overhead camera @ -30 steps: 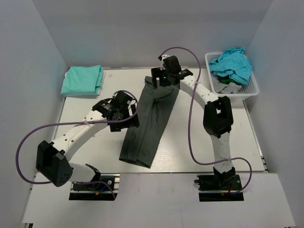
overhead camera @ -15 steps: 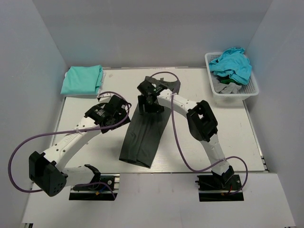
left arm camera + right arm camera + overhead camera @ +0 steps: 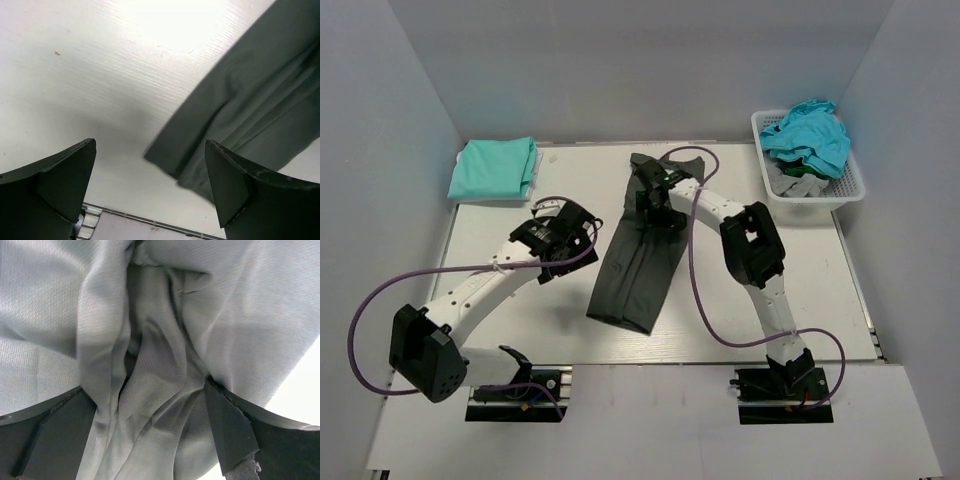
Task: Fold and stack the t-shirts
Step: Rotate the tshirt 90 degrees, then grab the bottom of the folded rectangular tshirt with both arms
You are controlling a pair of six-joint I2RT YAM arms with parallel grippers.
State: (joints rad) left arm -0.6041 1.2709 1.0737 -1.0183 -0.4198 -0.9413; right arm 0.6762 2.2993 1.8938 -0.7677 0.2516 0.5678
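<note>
dark tee [image 3: 638,255] is lying on bench [image 3: 800,290], long axis running far-to-near | right jaws are standing spread over bunched cloth near its far end | left jaws are hovering spread, empty, just left of its middle, nearer the near hem

The white wood-grain table [image 3: 800,290] carried 3 things: a dark charcoal cloth t-shirt [image 3: 635,275] folded into a long strip, diagonal across its middle; a folded mint-green tee [image 3: 495,168] at far left; a white plastic lattice basket [image 3: 850,187] at far right.
</note>
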